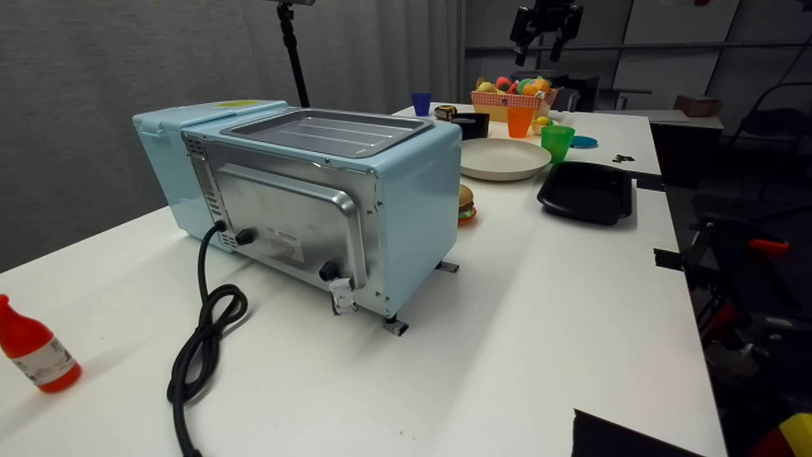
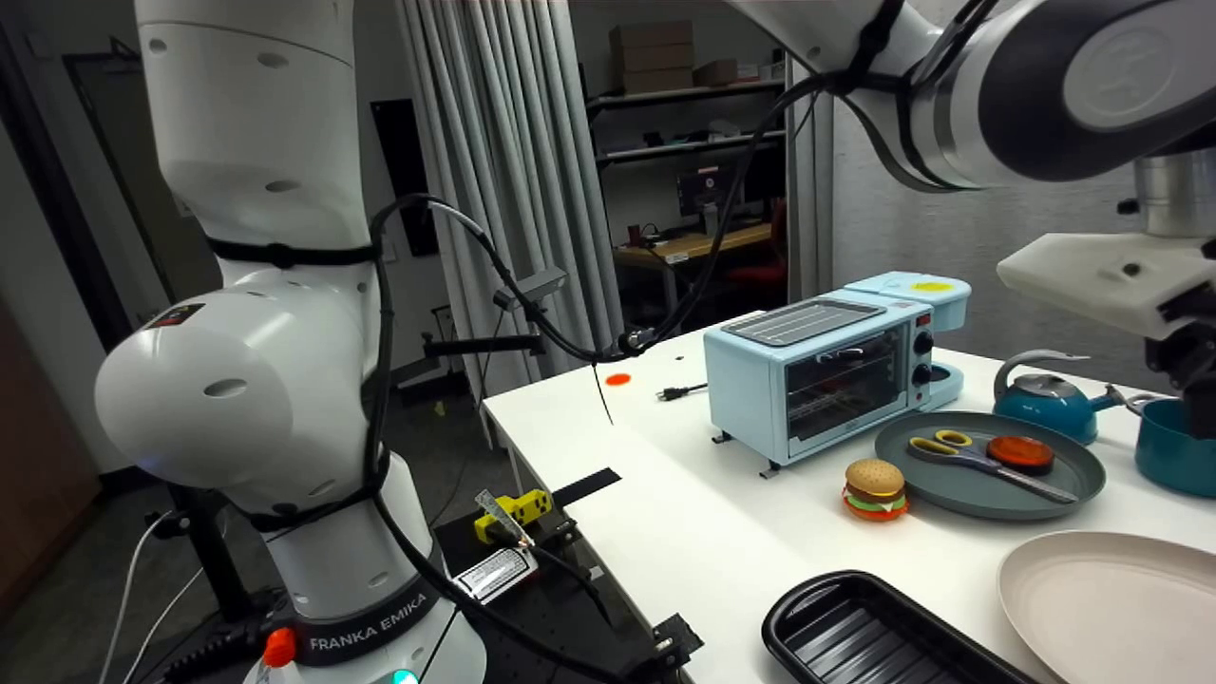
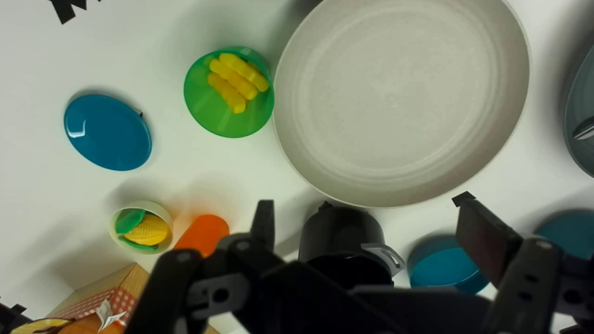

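My claw (image 3: pixel 364 202) is released, fingers (image 3: pixel 264 221) spread wide, hanging well above the table (image 1: pixel 507 304) in an exterior view. Left/right below as in the wrist view.

Nearest thing: a black container (image 3: pixel 341 229), down below the claw and framed in its gap, a light gray piece on its right side; the claw covers part of it. Cream plate (image 3: pixel 408 93) is just ahead of the fingertips, rim close to the container.

Ahead-left of the claw: green cup (image 3: pixel 204 105) with yellow sticks (image 3: pixel 234 79) inside, right beside the plate; can't tell if they touch. Farther left, blue lid (image 3: pixel 107 132), flat on the table.

Just past the left finger, partly hidden: orange cup (image 3: pixel 204 232). Left of that, small bowl (image 3: pixel 138 204) holding toy corn (image 3: pixel 147 229). Checked-trim basket (image 3: pixel 126 296) sits back-left of the claw.

By the right finger, partly behind it: teal pot (image 3: pixel 445 266). Far right of the claw, edge of a gray plate (image 3: pixel 577 99).
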Robot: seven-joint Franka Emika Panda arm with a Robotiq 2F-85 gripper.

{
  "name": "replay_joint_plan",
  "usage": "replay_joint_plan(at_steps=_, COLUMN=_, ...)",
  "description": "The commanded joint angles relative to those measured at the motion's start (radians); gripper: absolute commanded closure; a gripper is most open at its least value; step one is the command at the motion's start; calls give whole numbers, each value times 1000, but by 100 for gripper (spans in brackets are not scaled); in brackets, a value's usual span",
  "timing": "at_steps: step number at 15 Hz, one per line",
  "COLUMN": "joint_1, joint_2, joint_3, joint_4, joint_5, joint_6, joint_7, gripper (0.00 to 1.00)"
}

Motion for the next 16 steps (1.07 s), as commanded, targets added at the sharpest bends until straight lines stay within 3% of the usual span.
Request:
replay_joint_plan(at_steps=1, joint_1=5, joint_2=1, joint_3=-6, joint_4=3, joint_5=2, joint_6=-3, joint_7=-1, gripper=0)
replay_joint_plan(at_steps=8, joint_1=4, joint_2=37, joint_3=-11, joint_4=21, joint_5=-8, joint_6=-8, joint_7=4, gripper=0)
replay_joint_plan(at_steps=16, joint_1=-40, joint_2=113, joint_3=-13, joint_4=83, joint_5=8, joint_6=-56, joint_7=-87, gripper=0)
